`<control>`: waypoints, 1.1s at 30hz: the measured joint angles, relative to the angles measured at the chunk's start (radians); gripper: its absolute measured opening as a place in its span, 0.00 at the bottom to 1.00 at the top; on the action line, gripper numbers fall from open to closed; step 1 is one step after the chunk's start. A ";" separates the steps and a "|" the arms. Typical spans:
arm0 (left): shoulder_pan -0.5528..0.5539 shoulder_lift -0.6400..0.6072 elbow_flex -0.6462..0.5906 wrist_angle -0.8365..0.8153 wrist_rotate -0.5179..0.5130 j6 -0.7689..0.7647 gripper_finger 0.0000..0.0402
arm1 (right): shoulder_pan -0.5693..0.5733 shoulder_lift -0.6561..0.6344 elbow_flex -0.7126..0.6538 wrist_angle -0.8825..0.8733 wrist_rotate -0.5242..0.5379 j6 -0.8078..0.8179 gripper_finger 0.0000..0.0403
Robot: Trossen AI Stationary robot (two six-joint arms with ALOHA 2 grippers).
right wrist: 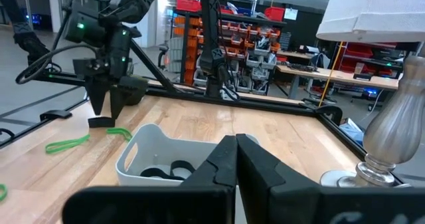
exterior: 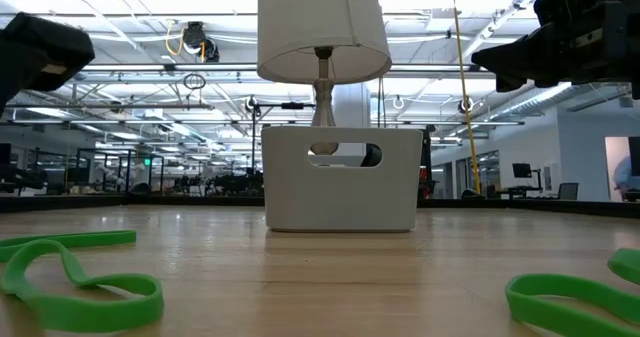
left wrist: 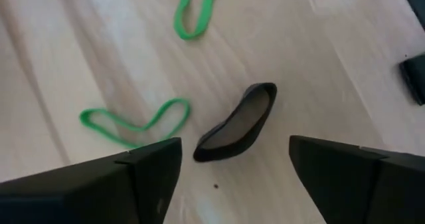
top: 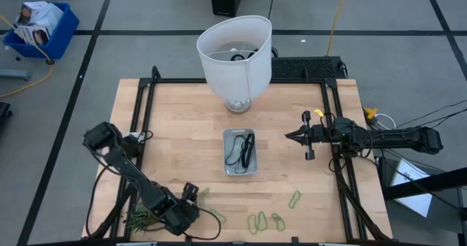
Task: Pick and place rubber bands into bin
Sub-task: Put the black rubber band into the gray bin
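A dark band (left wrist: 236, 122) lies on the counter (left wrist: 312, 58) between the released left hand's (left wrist: 229, 177) fingers, green bands (left wrist: 136, 119) beside it. The right hand (top: 292, 136) hovers clenched beside the bin (top: 241, 171).

One camera hangs overhead, looking straight down on the whole tabletop (top: 182, 129). Another sits at board level, facing the bin (exterior: 340, 177) and lamp (exterior: 320, 27) close up. The left wrist camera stares down at the wood from very near; the right wrist camera looks across, sharing the bin (right wrist: 159, 159) with both.
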 joint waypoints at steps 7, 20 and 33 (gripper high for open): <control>0.010 0.048 0.001 0.018 0.002 0.048 0.70 | 0.000 0.000 0.000 -0.002 0.001 -0.001 0.00; 0.042 0.055 0.000 0.080 0.088 0.118 0.23 | 0.000 0.000 0.000 -0.007 0.003 -0.004 0.00; 0.070 -0.028 -0.001 -0.051 0.060 0.167 0.02 | 0.000 0.000 0.000 -0.012 0.003 -0.004 0.00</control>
